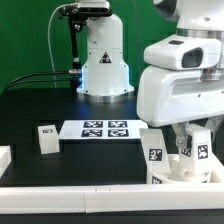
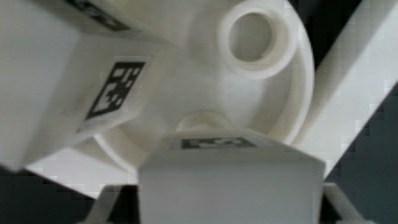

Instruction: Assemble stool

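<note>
Gripper [image 1: 184,150] sits low at the exterior view's right, down among the stool parts. Its jaws are hidden behind the tagged pieces, but the wrist view shows they are pinching a leg.

Left to right:
- The loose leg [image 1: 47,138] stands on the bench [image 1: 40,105], well apart from the rest.
- The marker board [image 1: 100,128] lies flat mid-bench.
- One tagged leg stands left of the gripper and another is between its fingers, near the border rail [image 1: 70,190].

In the wrist view the seat disc [image 2: 267,100] is tilted, with the round socket [image 2: 258,40] empty. A side leg [image 2: 107,90] is against the disc and the near leg [image 2: 222,175] is close in front.

The step is likely seating a leg into the disc. To do it well, line the leg up square with the socket, push slowly, and stop the disc from sliding.
</note>
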Robot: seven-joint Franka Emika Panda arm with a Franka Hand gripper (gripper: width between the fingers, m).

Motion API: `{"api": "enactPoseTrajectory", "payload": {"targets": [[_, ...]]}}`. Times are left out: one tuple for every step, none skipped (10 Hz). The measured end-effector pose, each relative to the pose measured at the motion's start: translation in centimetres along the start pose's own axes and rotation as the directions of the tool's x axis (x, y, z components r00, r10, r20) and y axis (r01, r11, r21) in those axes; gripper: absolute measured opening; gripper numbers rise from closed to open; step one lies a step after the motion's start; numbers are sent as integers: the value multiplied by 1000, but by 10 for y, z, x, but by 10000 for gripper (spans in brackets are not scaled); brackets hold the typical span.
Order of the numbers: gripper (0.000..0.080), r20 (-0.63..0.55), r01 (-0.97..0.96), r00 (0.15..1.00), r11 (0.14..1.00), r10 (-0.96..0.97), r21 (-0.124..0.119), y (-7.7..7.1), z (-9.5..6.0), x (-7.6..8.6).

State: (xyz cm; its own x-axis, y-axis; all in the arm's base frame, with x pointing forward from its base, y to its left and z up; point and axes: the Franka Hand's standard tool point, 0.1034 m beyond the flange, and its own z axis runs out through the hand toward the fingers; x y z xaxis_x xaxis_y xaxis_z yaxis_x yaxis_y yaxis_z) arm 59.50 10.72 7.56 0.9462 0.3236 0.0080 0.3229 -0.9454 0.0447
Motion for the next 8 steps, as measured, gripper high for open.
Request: {"api": "enactPoseTrajectory", "payload": {"targets": [[333, -2, -172, 985, 985, 172, 2, -2, 0, 0], [333, 5, -354, 935, 935, 354, 9, -4, -1, 1], [333, 8, -442, 897, 897, 442, 14, -4, -3, 3], [333, 7, -492, 871, 871, 492, 14, -3, -4, 4], [333, 10, -558, 830, 830, 558, 12, -4, -3, 3], [333, 11, -618, 786, 786, 618, 13, -4, -3, 3], [333, 18, -707, 707, 707, 707, 19, -4, -3, 3], [334, 48, -832, 554, 552, 831, 46, -4, -1, 2]]}}
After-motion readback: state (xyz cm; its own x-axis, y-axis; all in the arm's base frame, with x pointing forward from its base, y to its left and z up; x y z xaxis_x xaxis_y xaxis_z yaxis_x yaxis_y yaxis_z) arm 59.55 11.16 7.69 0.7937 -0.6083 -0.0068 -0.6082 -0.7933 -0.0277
